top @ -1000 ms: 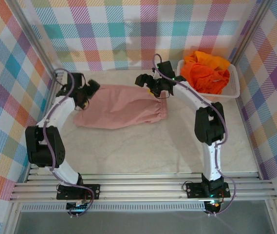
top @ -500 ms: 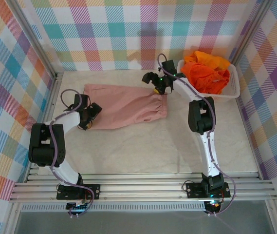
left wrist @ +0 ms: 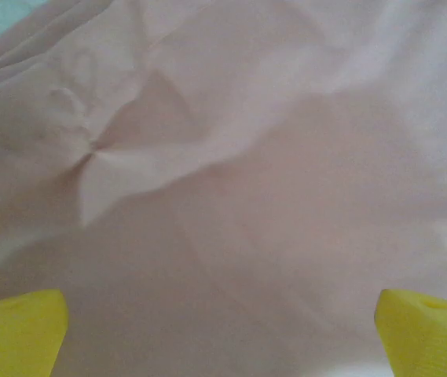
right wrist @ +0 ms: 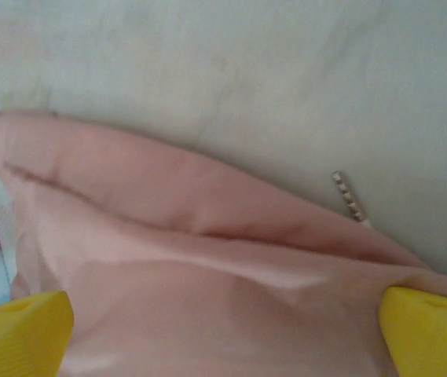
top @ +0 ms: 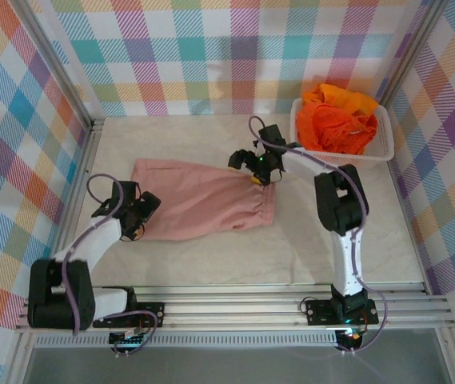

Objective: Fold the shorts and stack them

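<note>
Pink shorts (top: 203,200) flat mid-table. Left gripper (top: 143,212), jaws apart, over 8 o'clock hem; right gripper (top: 251,168), apart, over 1 o'clock waist: likely set to pinch for fold. Orange shorts (top: 339,120) in basket (top: 383,150), 2 o'clock.

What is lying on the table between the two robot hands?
The dusty pink cloth shorts are spread flat there, reaching from the left gripper to the right gripper. The top view shows it.

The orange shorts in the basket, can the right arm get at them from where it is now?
Probably yes. The right gripper hangs open over the pink shorts, nothing stands between it and the basket on its own side, and the orange shorts heap uncovered above the rim.
</note>
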Motion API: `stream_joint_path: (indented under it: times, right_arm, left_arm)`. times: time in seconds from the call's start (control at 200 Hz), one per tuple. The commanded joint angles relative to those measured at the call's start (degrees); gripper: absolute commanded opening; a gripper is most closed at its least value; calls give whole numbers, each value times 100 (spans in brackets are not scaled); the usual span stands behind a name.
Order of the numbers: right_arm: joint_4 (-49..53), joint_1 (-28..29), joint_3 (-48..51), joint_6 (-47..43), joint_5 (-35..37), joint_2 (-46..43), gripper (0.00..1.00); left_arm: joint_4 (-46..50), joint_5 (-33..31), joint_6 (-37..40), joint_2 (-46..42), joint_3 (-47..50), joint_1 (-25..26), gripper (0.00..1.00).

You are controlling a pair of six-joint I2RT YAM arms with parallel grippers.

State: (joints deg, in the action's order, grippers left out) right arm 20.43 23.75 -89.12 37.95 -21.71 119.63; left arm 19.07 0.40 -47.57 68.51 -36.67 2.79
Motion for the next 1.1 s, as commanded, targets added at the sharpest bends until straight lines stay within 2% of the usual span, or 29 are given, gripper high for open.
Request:
stream_joint_path:
  times: [0.0,0.125,0.25,0.35,0.44,0.495,0.57,0.675,0.81,0.97,1.095]
  right_arm:
    - [-373,-21,370,-405,207,-1017,100]
    - [-154,-29,900,-798,657,-2031,99]
    - [166,-63,1757,-1017,1045,-2906,99]
    - [280,-215,2543,-1004,1139,-3434,99]
    - [246,-389,3142,-1017,871,-3718,99]
    - [202,-441,3395,-1022,623,-3783,99]
    - [52,-452,3685,-893,346,-3762,100]
    - [-94,-441,3835,-678,22,-3510,100]
    - [-334,-446,3901,-446,-211,-3292,94]
    - [-347,-449,3902,-363,-198,-3227,89]
    - [-311,-442,3911,-340,-237,-3191,87]
  left_arm:
    - [623,42,144,-737,-342,47,100]
    - [887,579,575,-905,-981,54,100]
    - [482,1447,744,-802,-1192,144,100]
    - [0,1664,574,-666,-1209,509,100]
    - [-206,1656,518,-369,-1329,952,100]
    - [-264,1701,428,-118,-1410,1209,100]
    - [-801,1864,161,211,-1467,1556,100]
    - [-1195,1728,-149,620,-1666,2159,100]
    - [-1588,1654,-470,1294,-2155,2857,100]
    - [-1980,1682,-755,2137,-2528,3354,100]
    - [-2160,1619,-873,2615,-2521,3455,100]
